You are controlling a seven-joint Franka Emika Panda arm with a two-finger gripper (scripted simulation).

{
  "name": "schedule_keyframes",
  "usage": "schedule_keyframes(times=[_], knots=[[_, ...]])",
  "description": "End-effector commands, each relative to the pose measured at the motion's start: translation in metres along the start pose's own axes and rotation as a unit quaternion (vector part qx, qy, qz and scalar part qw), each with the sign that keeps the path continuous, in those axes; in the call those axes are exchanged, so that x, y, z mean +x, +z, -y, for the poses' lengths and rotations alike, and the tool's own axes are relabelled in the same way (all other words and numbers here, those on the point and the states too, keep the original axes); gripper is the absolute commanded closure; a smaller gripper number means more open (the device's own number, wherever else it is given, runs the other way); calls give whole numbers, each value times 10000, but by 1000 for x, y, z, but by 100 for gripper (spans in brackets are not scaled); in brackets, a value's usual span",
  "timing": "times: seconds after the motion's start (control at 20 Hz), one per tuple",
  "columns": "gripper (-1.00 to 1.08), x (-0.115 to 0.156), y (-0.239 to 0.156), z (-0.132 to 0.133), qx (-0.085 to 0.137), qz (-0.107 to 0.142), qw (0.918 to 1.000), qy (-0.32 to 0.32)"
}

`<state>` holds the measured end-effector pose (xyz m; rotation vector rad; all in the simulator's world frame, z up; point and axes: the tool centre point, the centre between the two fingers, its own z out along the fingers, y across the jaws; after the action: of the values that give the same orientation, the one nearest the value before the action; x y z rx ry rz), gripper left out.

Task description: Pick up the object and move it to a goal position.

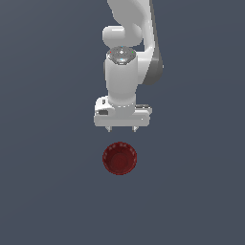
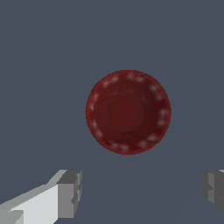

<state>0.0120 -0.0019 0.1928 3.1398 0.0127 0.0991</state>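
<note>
The object is a small round dark red bowl [image 1: 119,158] with pale speckles around its rim, sitting upright on the flat grey surface. In the wrist view the bowl [image 2: 127,112] shows its flat inner base. My gripper [image 1: 122,128] hangs above the surface, just short of the bowl in the exterior view, and does not touch it. Its two fingers [image 2: 70,192] are spread wide apart, about the bowl's width, with nothing between them. The gripper [image 2: 142,190] is open.
A plain dark grey surface [image 1: 48,191] fills both views. The white arm [image 1: 127,52] rises behind the gripper toward the top of the exterior view. No other objects show.
</note>
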Motion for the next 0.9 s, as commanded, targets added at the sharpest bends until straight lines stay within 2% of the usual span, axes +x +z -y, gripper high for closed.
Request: schedule_keyframes(times=[0.0,0.45,0.85], knots=[[-20,0,0,0,0,0,10000,0],[-20,-3,7,3,101,53,9999,111],[-20,0,22,4,428,-73,9975,552]])
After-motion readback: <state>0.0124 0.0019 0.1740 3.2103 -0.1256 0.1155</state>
